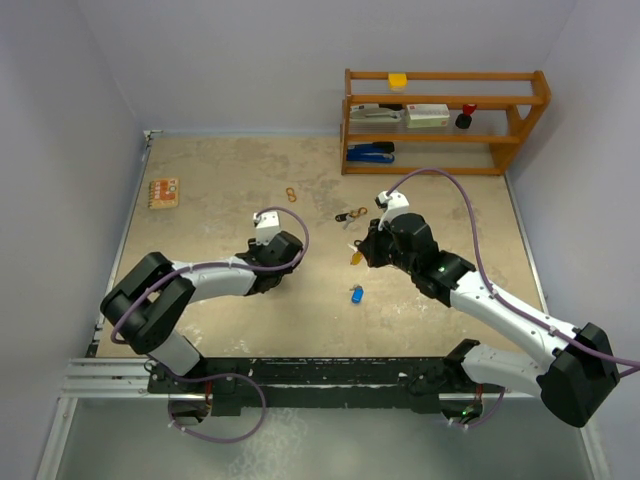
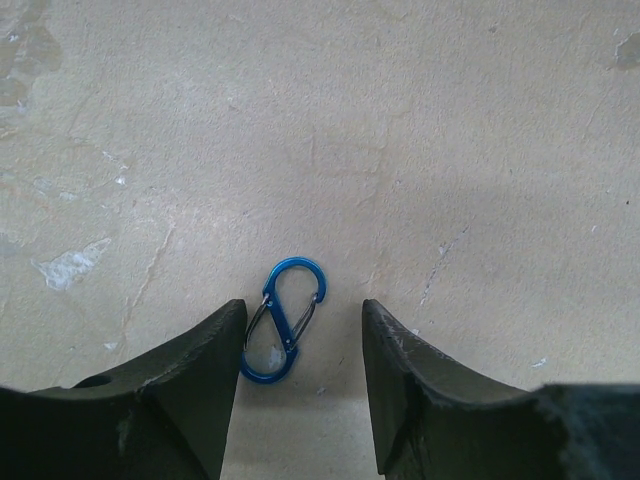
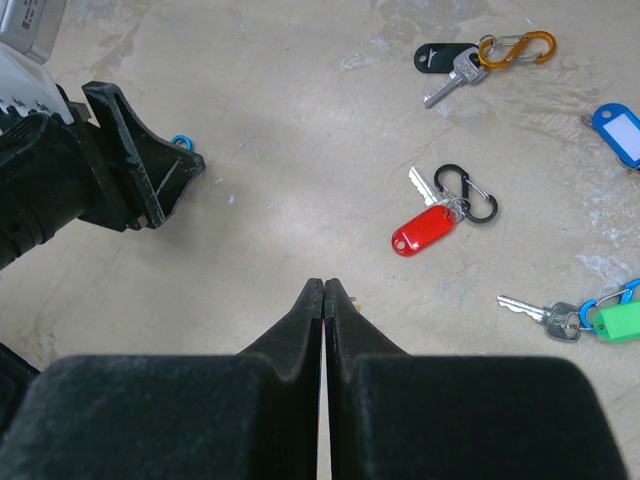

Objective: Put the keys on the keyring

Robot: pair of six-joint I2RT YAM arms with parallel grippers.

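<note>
Tabletop [image 1: 220, 200], beige and scuffed, hosts a two-arm key-ring job. Black left gripper [image 2: 302, 325] sits low over the surface with its jaws standing apart. Black right gripper [image 3: 323, 287] hovers with its jaws pressed together on nothing.

Ahead of the right gripper and off to its right lie the keys, small silver-metal blades with coloured plastic tags: a red-tagged key [image 3: 425, 228], a black-tagged key, a green-tagged key and a blue-tagged key. Each of the first three appears to be hooked to a clip of its own.

Smallest of all, a blue metal figure-eight carabiner clip [image 2: 283, 320] lies flat between the left gripper's fingers, hard against the finger [image 2: 190, 400] at the left of the wrist view; whether they touch cannot be told.

A clean pickup likely means centring the clip between the fingers, bringing the tips right down to the surface, and pinching across its narrow waist so a gate stays free. Caught off-centre, so thin a clip could skid or flip out.
</note>
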